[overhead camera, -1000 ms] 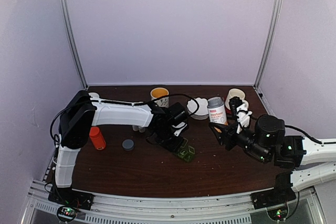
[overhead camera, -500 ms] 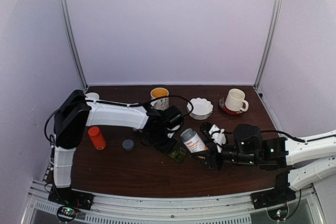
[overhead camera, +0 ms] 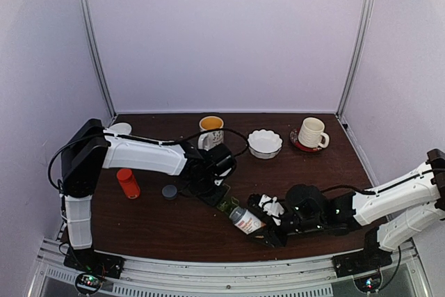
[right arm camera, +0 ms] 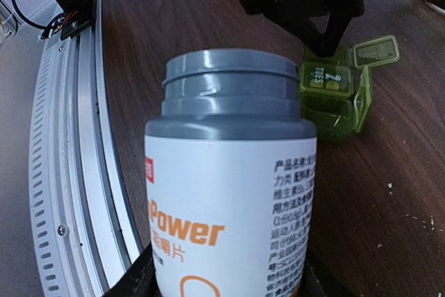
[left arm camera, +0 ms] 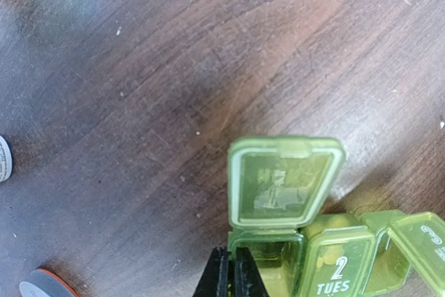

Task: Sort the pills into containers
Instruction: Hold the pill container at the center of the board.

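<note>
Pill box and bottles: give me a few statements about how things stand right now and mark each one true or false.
1. The right gripper holds the white bottle. True.
2. The white bottle stands upright. False: it is tilted in the grip, neck toward the pill box.
3. Every lid on the pill box is shut. False: at least one lid stands open.
4. The left gripper is shut, its tips at the pill box. True.
5. The orange bottle lies on its side. False: it stands upright.
</note>
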`<state>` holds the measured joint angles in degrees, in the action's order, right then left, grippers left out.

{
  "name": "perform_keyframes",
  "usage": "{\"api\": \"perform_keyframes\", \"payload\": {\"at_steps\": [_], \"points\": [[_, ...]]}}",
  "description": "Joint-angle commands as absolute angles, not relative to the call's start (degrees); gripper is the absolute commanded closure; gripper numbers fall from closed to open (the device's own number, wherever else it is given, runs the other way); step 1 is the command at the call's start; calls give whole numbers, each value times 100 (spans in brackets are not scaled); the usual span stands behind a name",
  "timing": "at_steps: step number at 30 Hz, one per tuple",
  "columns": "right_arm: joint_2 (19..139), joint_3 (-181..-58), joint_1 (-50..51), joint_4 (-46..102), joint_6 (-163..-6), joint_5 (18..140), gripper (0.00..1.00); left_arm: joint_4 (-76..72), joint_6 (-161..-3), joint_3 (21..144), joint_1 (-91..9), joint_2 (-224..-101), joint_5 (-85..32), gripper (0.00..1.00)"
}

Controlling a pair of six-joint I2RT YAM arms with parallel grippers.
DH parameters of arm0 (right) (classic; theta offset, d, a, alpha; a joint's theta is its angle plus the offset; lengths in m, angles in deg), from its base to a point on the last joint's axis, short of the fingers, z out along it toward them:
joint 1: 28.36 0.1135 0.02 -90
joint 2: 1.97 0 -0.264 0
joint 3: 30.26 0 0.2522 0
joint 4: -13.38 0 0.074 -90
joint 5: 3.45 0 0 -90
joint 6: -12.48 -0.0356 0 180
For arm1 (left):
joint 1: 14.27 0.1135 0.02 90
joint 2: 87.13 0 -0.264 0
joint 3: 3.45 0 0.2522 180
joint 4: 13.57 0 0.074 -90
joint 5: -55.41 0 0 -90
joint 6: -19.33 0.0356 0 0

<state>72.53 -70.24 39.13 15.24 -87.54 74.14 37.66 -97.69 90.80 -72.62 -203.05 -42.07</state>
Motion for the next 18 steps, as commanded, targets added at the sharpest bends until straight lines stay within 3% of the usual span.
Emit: {"api": "perform_keyframes", "payload": {"at_steps": [1, 9, 15, 18], "points": [[7558, -7176, 3932, 1259, -8719, 7280, 100, 3459, -9872, 8894, -7283, -20135, -4140, 94], [7876, -7315, 3866, 1300, -8916, 7481, 100, 3330, -9906, 8715, -7281, -19934, -4101, 82], [8001, -7576, 3735, 1606, -8916, 7348, 100, 3298, -9867, 8695, -7273, -19939, -4098, 83], [8057, -7650, 3604, 1719, -8915, 7187, 100, 3302, -9775, 8710, -7280, -19951, -4109, 91]]}}
